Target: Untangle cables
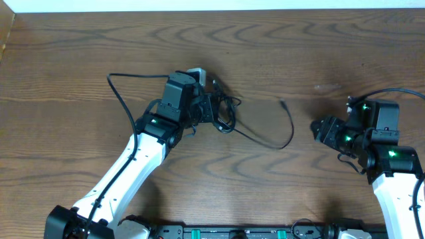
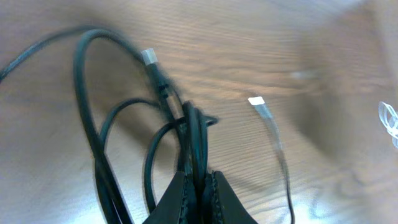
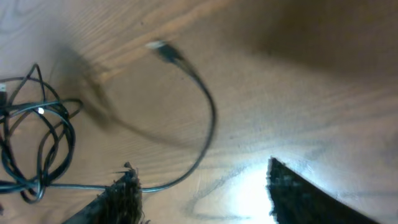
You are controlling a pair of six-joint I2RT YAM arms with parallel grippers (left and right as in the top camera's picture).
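Between the closed fingers of your left gripper (image 2: pixel 199 190) several black strands of the cables (image 2: pixel 189 134) are pinched. The rest of the tangle loops away just ahead of the fingertips and off to the left in that wrist view. From the knot a loose strand (image 1: pixel 291 127) arcs toward your right gripper (image 1: pixel 317 129) and ends in a small plug (image 1: pixel 282 103), which lies on the table (image 1: pixel 80 40) short of that gripper, not touching it. Your right gripper has its fingers (image 3: pixel 121 196) wide apart and grips nothing; the strand's curve runs just in front of them, nearer one finger. You have bare wood around both grippers, and the table's far edge lies well beyond the left one. Overhead gives you the whole span between the grippers but hides the left pinch under the wrist. The left wrist view shows that clamp plainly, and the right wrist view shows the bundle and plug, though blurred
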